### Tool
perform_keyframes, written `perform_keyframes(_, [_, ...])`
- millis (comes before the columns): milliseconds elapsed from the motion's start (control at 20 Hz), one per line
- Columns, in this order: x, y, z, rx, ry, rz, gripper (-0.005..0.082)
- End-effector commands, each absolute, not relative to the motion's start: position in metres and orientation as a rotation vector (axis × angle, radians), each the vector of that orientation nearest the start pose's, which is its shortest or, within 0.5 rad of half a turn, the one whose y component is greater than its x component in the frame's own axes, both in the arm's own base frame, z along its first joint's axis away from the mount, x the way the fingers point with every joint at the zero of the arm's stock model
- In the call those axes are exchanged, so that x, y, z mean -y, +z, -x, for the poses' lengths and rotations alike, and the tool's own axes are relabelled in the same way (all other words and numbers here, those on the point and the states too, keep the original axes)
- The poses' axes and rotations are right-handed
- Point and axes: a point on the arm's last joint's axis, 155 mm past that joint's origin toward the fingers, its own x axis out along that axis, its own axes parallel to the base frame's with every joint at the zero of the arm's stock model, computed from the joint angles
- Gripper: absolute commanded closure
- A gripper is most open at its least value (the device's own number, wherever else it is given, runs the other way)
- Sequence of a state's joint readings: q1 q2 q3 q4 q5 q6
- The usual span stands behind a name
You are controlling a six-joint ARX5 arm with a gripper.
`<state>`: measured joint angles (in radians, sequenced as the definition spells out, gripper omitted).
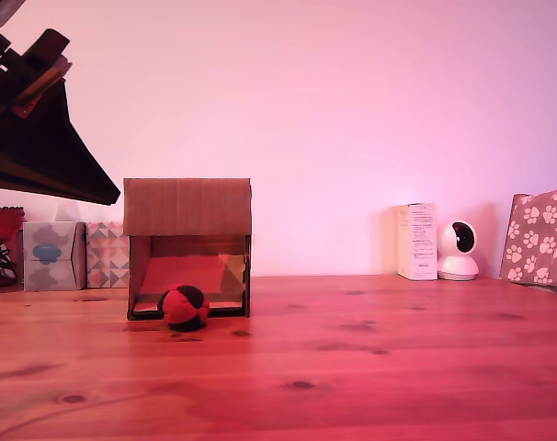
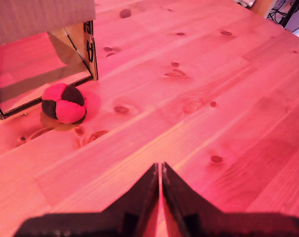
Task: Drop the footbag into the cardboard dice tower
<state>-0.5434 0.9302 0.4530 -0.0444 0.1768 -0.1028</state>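
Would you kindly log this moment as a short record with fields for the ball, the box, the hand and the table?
ball: footbag, red and black, on the table just in front of the box's lower opening
box: cardboard dice tower, upright, ramp visible inside
hand: hand, fingers together, holding nothing, raised above the table
table: wooden table

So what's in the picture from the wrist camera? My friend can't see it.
A red and black footbag sits on a wooden table, just outside the open front of a cardboard tower. The black claw is shut and empty, pointing across the table, well apart from the ball.
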Motion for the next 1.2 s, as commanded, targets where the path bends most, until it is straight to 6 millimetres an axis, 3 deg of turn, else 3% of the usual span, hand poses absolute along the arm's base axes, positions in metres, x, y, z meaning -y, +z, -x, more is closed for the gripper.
perform_keyframes(0, [0.193, 0.123, -0.257, -0.571, -0.674, -0.002, 0.0790])
perform_keyframes(350, [0.193, 0.123, -0.257, -0.570, -0.672, -0.002, 0.0790])
perform_keyframes(750, [0.162, 0.137, -0.289, -0.484, -0.458, 0.015, 0.0790])
perform_keyframes(1000, [0.173, 0.138, -0.306, -0.439, -0.469, 0.037, 0.0790])
perform_keyframes(1150, [0.180, 0.129, -0.318, -0.437, -0.470, 0.048, 0.0790])
